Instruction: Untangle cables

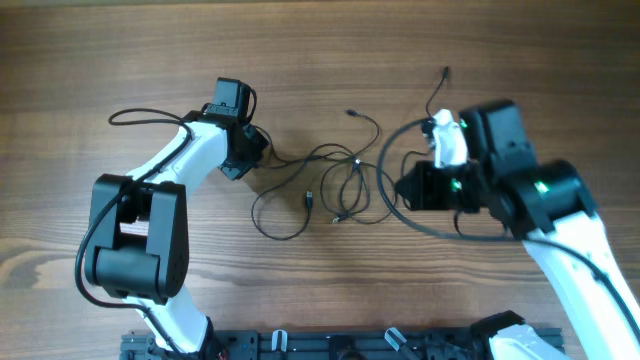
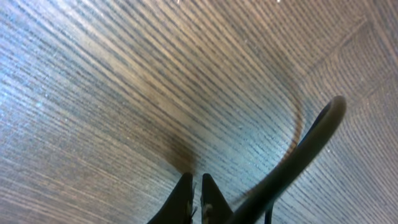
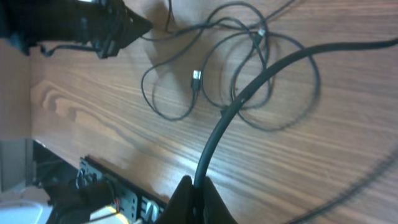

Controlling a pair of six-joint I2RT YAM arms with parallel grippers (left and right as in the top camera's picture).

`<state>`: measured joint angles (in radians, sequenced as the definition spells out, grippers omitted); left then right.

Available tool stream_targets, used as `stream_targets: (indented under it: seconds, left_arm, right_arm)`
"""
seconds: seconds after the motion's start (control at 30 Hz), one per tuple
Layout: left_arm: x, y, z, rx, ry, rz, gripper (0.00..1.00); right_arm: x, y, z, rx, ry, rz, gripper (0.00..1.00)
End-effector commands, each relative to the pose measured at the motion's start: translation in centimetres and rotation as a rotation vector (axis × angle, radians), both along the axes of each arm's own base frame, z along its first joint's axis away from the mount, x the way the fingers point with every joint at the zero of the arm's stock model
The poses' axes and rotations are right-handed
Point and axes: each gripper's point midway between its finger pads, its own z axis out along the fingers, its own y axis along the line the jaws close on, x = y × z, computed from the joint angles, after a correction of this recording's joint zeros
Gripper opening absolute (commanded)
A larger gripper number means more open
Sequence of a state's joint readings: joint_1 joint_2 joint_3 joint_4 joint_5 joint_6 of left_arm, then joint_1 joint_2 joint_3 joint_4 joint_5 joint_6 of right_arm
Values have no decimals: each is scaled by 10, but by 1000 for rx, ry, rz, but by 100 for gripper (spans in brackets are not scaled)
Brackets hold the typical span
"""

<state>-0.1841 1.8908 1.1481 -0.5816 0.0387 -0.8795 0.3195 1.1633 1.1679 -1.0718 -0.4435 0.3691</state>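
The thin black cables (image 1: 345,180) lie as loose overlapping loops at the table's middle, also in the right wrist view (image 3: 249,50). One USB plug end (image 1: 309,198) (image 3: 196,79) lies free. My left gripper (image 1: 262,155) (image 2: 196,186) sits at the tangle's left end, jaws pinched nearly shut on a thin strand that runs right into the loops. My right gripper (image 1: 400,187) (image 3: 196,186) is shut, and the right arm's own thicker black cable (image 1: 430,230) (image 3: 249,87) curves in a wide loop round the tangle's right side.
A small plug end (image 1: 445,71) lies toward the back of the table, right of centre, and another (image 1: 352,112) above the loops. A black rail (image 1: 350,345) (image 3: 118,186) runs along the table's front edge. The left arm's own cable (image 1: 140,115) loops at the left.
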Motion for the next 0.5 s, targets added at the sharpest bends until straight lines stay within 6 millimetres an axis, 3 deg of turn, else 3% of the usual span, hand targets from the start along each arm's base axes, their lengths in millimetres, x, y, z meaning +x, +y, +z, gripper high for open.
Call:
stream_targets:
  seconds: [0.0,0.03,0.1,0.17,0.27,0.33,0.37,0.4,0.47]
  left_arm:
    - [1,0,-4,9,-4,-11,7]
    - [3,-1,-3,7,-11,-10,7]
    - [4,-1,-3,7,-15,-10,7]
    - [3,-1,-3,7,-14,-10,7]
    - [4,-1,-3,6,-15,-11,7]
    - [4,-1,-3,6,-14,-11,7]
    - [4,-1,-3,7,-14,-10,7]
    - [4,-1,-3,7,-15,-10,7]
    - [4,-1,-3,7,-15,-10,7]
  right_arm:
    - [5,-36,20,-115,-132,-184,5]
    - [21,-67,25,-250,-229,-301,5]
    - [48,-93,35,-376,-353,-418,4]
    - [75,-97,37,-433,-416,-434,5]
    - [102,-92,25,-337,-367,-584,4]
    - [103,-57,14,-212,-303,-449,4]
    - [94,-10,23,-58,-317,-198,4]
    - [78,25,36,54,-351,2,5]
    - [54,44,45,93,-352,86,4]
